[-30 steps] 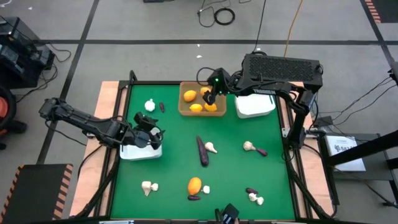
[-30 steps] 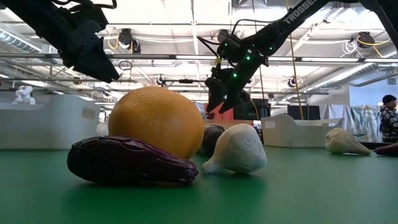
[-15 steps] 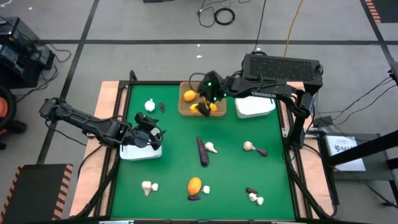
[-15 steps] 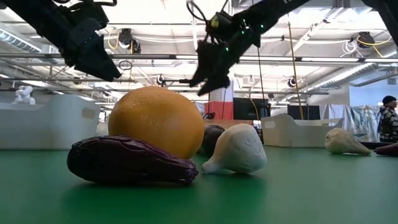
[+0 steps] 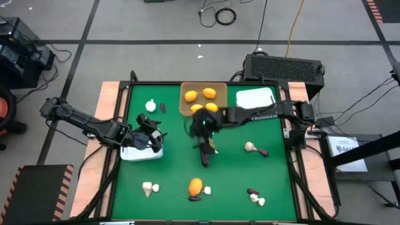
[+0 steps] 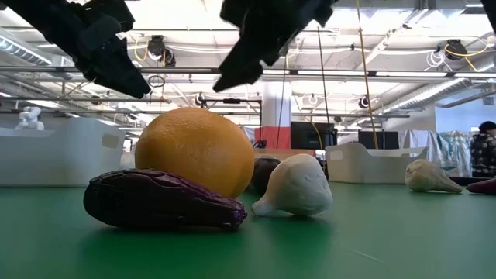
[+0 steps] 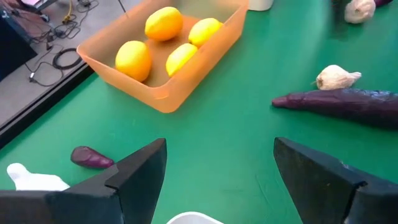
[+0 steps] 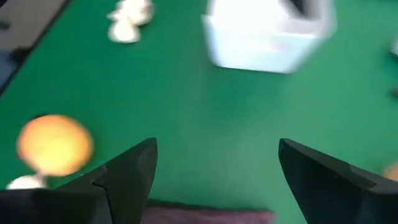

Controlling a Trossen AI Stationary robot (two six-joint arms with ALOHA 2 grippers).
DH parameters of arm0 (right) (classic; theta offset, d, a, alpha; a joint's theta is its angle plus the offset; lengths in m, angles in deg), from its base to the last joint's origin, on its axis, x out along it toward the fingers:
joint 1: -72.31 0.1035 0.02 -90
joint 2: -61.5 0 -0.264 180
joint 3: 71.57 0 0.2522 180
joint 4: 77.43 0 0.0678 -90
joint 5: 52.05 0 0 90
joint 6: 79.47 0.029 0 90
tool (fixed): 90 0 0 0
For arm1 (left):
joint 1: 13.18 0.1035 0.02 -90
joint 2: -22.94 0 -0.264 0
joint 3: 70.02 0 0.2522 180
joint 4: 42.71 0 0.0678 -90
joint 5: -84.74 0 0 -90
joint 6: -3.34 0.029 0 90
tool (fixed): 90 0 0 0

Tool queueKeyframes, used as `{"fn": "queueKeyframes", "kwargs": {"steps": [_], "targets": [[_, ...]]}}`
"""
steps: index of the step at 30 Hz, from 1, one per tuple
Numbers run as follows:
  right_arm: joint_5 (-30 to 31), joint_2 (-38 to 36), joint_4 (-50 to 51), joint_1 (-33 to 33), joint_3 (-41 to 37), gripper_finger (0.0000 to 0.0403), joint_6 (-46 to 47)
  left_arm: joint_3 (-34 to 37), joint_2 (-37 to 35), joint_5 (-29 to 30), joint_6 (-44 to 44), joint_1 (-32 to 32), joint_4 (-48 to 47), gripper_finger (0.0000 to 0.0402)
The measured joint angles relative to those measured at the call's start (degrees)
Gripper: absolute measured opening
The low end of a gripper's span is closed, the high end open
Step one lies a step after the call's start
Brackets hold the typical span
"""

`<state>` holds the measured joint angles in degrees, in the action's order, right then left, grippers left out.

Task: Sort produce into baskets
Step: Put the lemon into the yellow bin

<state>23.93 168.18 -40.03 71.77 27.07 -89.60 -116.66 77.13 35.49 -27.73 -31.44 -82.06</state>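
Left gripper (image 5: 150,137) hovers over near-left white basket (image 5: 134,153), fingers spread, empty; garlic (image 5: 150,106) and small purple piece (image 5: 162,107) lie beyond it. Risk: drifting down, clipping basket rim.

Right gripper (image 5: 201,128) over table centre, fingers spread, empty, just above long eggplant (image 5: 204,153). Garlic bulb (image 5: 214,149) touches eggplant; closing could catch both or roll eggplant away.

Tan basket (image 5: 203,100) holds four yellow fruits. Far-right white basket (image 5: 256,98) behind.

The green table (image 5: 175,162) carries three baskets (image 5: 203,99) (one tan) and scattered produce (image 5: 195,185).
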Motion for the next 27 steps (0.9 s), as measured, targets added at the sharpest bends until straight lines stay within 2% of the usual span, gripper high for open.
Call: {"fn": "queueKeyframes", "kwargs": {"steps": [12, 18, 27], "targets": [[0.2, 1.2, -4.4, 14.0, 0.0, 0.0325, -14.0, 0.0, 0.0, 0.0, 0.0, 0.0, 0.2, 0.0303], [0.3, 4.8, -9.1, 17.6, 0.0, 0.0325, -14.5, 0.0, 0.0, -0.3, 0.0, 0.0, 0.3, 0.0303], [2.5, 8.8, -9.2, 19.9, 0.0, 0.0325, -14.5, 0.0, 0.0, -1.1, 0.0, 0.0, 0.8, 0.0303]]}}
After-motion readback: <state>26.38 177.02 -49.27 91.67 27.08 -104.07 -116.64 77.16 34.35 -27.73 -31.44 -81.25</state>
